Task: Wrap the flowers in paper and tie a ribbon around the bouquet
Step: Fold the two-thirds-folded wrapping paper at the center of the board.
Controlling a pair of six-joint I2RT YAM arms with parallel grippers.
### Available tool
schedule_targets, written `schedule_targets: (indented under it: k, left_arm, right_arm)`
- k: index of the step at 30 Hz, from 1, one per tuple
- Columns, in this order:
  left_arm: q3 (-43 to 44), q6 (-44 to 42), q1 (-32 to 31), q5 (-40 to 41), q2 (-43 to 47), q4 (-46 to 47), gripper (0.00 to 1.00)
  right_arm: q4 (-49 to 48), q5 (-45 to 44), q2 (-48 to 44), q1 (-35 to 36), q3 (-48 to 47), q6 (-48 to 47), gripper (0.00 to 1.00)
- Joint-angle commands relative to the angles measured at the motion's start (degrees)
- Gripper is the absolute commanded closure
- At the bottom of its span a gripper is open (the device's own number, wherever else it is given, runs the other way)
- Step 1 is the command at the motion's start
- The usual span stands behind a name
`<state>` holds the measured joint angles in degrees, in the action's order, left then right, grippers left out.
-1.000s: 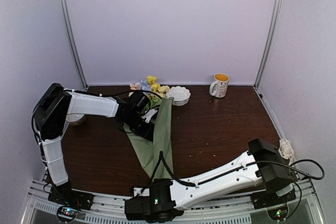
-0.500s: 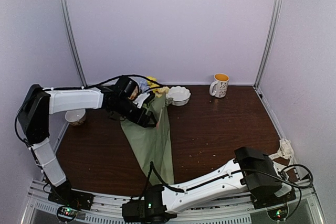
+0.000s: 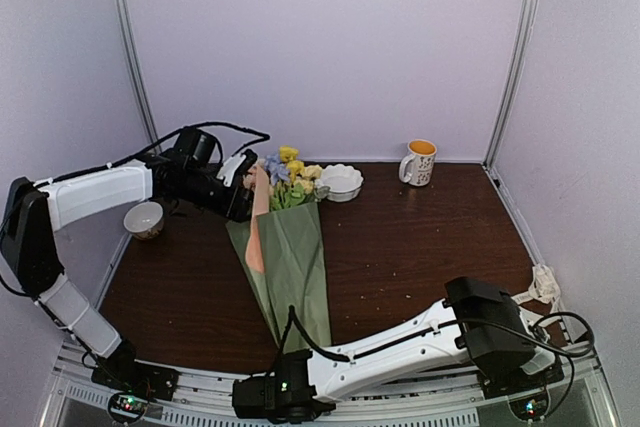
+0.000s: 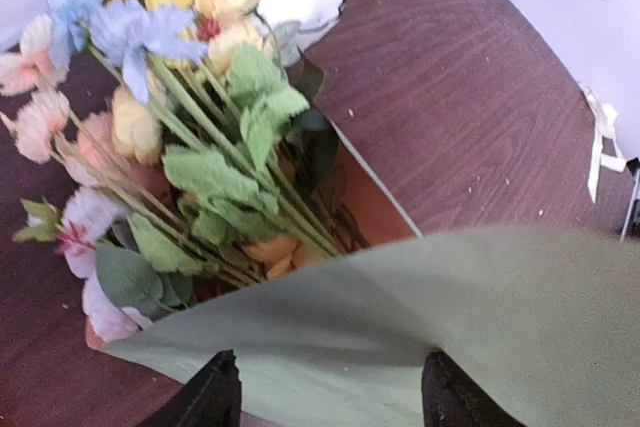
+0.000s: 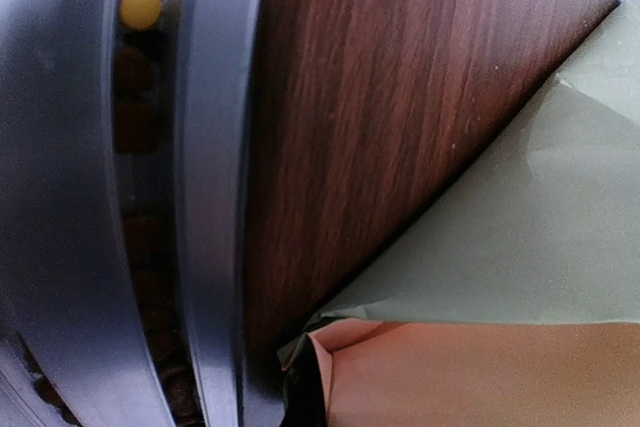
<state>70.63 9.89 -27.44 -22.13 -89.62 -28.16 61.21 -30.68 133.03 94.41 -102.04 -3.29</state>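
On the counter point(image 3: 420, 237): paper point(image 3: 295, 257) half folded

We're seeing the paper lying over the flowers point(image 3: 290, 172), blossoms poking out at the far end. Our left fingers point(image 4: 213, 399) are standing apart at its raised edge; right fingers point(image 5: 297, 405) are pinching its near corner.

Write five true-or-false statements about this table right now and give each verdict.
1. The flowers lie in the paper, blossoms at its far end. True.
2. The mug stands on the paper. False: the mug stands on bare table, well right of it.
3. The left gripper has its fingers apart. True.
4. The white bowl holds the stems. False: the white bowl sits beside the blossoms; the stems run into the paper.
5. The ribbon is tied round the paper. False: the ribbon lies at the table's right edge.
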Motion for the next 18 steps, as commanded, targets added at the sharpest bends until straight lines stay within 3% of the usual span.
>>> schedule_targets:
  k: [1, 5, 9, 18]
  left_arm:
    - [-9.5, 4.1, -0.1, -8.8, -1.5, 7.8, 0.41]
    - [-15.3, 6.4, -5.7, -9.3, -0.5, 16.0, 0.41]
    - [-14.4, 5.2, -11.7, -7.1, -0.4, 18.0, 0.37]
    - [-9.1, 6.0, -14.6, -7.4, -8.9, 18.9, 0.31]
  right_arm:
    - [-1.2, 2.9, 0.9, -1.2, -0.7, 3.6, 1.00]
    - [-6.0, 0.9, -5.2, -2.8, 2.6, 11.3, 1.00]
    - [-16.3, 3.8, -13.8, -5.1, 8.9, 22.3, 1.00]
    - [-35.9, 7.1, -27.7, -9.4, 24.7, 41.2, 1.00]
